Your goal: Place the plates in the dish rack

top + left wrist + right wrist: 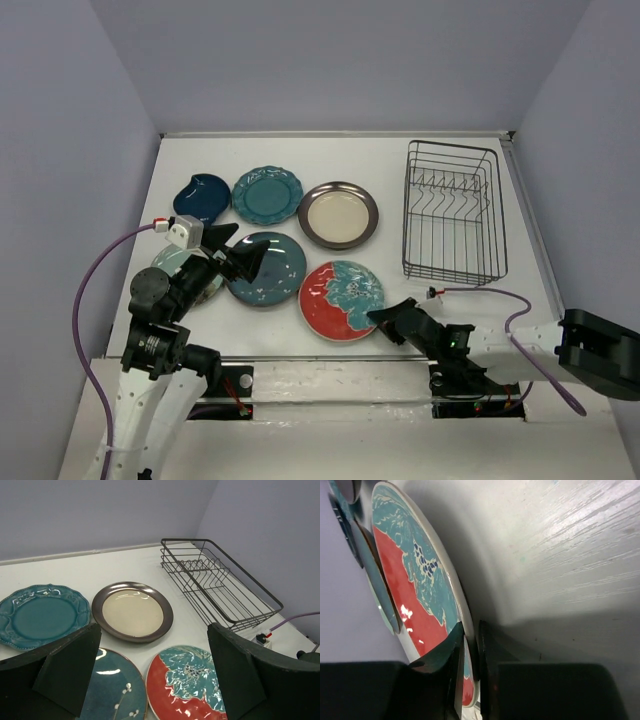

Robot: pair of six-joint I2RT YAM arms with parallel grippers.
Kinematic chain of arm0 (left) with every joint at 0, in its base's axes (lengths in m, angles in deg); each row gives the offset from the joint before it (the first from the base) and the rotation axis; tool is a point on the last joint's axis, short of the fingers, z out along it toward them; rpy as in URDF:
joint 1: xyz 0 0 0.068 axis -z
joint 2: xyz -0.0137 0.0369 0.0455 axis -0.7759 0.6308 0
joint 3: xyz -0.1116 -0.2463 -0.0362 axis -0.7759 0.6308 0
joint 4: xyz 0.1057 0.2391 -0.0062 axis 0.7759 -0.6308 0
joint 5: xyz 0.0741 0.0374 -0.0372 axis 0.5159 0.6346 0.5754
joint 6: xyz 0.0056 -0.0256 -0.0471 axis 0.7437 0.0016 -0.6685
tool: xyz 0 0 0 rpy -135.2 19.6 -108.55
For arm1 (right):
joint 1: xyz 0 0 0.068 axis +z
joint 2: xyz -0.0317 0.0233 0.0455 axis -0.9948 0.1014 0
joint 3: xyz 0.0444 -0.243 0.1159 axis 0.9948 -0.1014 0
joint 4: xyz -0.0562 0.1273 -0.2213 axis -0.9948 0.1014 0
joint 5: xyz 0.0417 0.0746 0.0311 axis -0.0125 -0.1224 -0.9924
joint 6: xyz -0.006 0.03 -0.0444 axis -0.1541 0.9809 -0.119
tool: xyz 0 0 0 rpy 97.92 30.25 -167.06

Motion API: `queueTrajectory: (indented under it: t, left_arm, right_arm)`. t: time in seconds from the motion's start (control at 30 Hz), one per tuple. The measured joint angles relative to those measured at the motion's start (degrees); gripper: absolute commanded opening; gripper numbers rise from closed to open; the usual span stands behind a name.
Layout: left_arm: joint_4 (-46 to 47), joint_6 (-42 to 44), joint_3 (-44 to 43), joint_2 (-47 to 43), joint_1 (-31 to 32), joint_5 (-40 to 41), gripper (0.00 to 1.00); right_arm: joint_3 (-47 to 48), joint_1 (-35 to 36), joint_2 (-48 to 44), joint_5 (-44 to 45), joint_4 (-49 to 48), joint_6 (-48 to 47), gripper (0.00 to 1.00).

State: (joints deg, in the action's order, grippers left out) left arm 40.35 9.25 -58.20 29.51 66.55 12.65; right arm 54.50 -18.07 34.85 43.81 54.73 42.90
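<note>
Near the front edge of the bench [400, 170], the right pincer [378, 318] pinches only the rim of the red plate [340, 295], which lies flat, well apart from the dish rack [455, 215]; so thin a hold on glaze could slip once lifted.

The red plate [415, 595] carries a wet-looking glaze, with sharp white highlights on the red ground and over the teal flowers. The blue-grey plate [112, 690] is just as glossy and smooth. The scalloped teal plate [40, 615] has a shiny glaze over embossed relief around its rim. The cream plate [132, 611] looks satin in the well, while its dark rim has a brownish, almost metallic sheen. The dish rack [215, 582] is thin dark wire, probably coated metal, with a dull shine. The table [560, 545] is white and matt, streaked with a fine brushed grain. The fingers [70, 672] of the left gripper [152, 640] look like matt dark plastic.
</note>
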Motion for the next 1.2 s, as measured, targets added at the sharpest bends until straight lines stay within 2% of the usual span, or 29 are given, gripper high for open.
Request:
queueTrajectory:
  t: [0.13, 0.23, 0.43, 0.5, 0.57, 0.67, 0.83, 1.0, 1.07, 1.2]
  left_arm:
    - [0.0, 0.0, 0.0, 0.0, 0.0, 0.0, 0.99]
    - [0.0, 0.0, 0.0, 0.0, 0.0, 0.0, 0.99]
    - [0.1, 0.0, 0.0, 0.0, 0.0, 0.0, 0.99]
    - [0.1, 0.0, 0.0, 0.0, 0.0, 0.0, 0.99]
    - [0.2, 0.0, 0.0, 0.0, 0.0, 0.0, 0.99]
    - [0.4, 0.0, 0.0, 0.0, 0.0, 0.0, 0.99]
    - [0.4, 0.0, 0.0, 0.0, 0.0, 0.0, 0.99]
    - [0.4, 0.0, 0.0, 0.0, 0.0, 0.0, 0.99]
    - [0.4, 0.0, 0.0, 0.0, 0.0, 0.0, 0.99]
    - [0.4, 0.0, 0.0, -0.4, 0.0, 0.0, 0.99]
  right_arm:
    - [-0.5, 0.3, 0.1, 0.5, -2.2, 0.6, 0.07]
    - [-0.3, 0.3, -3.3, 0.6, 1.0, 0.2, 0.07]
    - [8.8, 0.3, -16.5, 2.6, 25.5, -8.8, 0.07]
    - [13.5, 0.3, -19.6, 3.5, 35.4, -15.1, 0.07]
    - [19.4, 0.3, -20.3, 4.0, 43.6, -22.8, 0.07]
    - [26.5, 0.2, -17.9, 3.8, 50.1, -31.4, 0.07]
    - [39.8, 0.3, -12.0, 3.7, 54.1, -46.7, 0.07]
    - [53.8, -0.3, -7.8, 8.9, 53.5, -59.8, 0.07]
    - [59.3, -4.0, -5.8, 9.2, 51.6, -65.1, 0.07]
    - [64.6, -16.6, -3.0, 7.9, 47.1, -72.8, 0.07]
